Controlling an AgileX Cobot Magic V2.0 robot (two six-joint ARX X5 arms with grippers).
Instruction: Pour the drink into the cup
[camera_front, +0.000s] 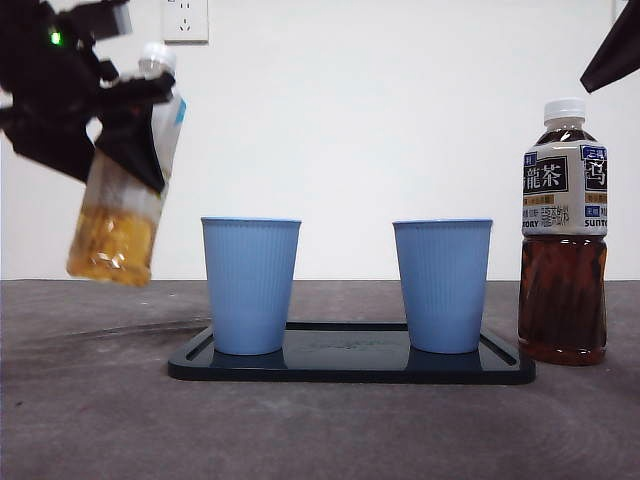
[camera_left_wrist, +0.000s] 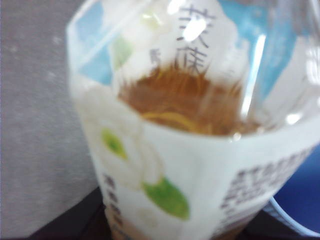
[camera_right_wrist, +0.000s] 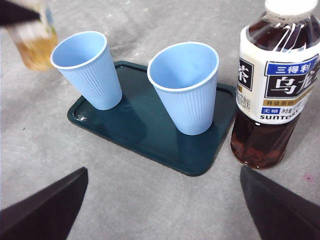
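Amber tea bottle (camera_front: 120, 215), clamped in left pincer (camera_front: 95, 110), hangs tilted beside tray (camera_front: 350, 368).

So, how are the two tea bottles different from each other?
The pale tea bottle is lifted and tilted in the left hand; the dark tea bottle stands upright on the table beside the tray. The first holds light amber drink, the second dark brown. Both have white caps.

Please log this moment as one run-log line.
left gripper: shut on jasmine tea bottle, lifted, tilted | right gripper: open, waiting | blue cups: upright on tray
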